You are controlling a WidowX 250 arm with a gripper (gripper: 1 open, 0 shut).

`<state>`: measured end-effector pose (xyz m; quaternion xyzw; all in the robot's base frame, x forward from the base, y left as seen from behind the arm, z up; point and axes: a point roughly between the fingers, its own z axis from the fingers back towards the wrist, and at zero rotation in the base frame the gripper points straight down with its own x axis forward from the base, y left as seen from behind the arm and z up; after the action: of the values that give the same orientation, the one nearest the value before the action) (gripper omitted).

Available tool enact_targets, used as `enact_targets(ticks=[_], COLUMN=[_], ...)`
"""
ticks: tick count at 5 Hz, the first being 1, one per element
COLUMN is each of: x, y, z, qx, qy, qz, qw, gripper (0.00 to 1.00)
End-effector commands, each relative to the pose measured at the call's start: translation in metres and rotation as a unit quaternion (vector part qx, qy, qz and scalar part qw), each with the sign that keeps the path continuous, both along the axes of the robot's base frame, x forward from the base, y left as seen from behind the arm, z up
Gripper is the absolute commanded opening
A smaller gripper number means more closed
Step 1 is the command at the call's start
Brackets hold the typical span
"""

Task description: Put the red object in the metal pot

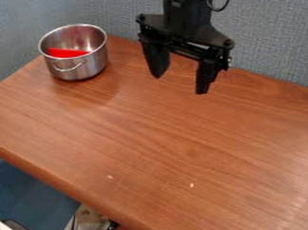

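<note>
The hand point(182, 76) is held spread wide and empty, pointed down above the tabletop point(145, 146) near its far edge, with nothing between its fingers. The red object point(68, 52) is seen lying inside the metal pot point(75, 51) at the far left corner, so the task is judged done. Bare wood is left open across the middle and near side for a retreat.

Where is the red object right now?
The red object lies inside the metal pot, at the table's far-left corner in the camera view.
</note>
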<state>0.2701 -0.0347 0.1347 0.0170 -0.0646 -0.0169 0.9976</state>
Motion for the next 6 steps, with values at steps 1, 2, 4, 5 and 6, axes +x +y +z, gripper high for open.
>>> enact_targets(ticks=[1,2,4,5,6], x=[0.001,0.01,0.017,0.013,0.013], y=[-0.001,-0.004,-0.018,-0.023,-0.014], z=[-0.003,0.0,0.019,0.028,0.027], qx=[-0.01,0.008,0.033,0.034,0.036], qy=[-0.009,-0.021,-0.031,-0.03,-0.019], qz=[-0.015,-0.006,-0.003,-0.011,0.01], qw=[0.9998,0.9997,0.999,0.9989,0.9991], gripper=[1.0,1.0,1.0,1.0,1.0])
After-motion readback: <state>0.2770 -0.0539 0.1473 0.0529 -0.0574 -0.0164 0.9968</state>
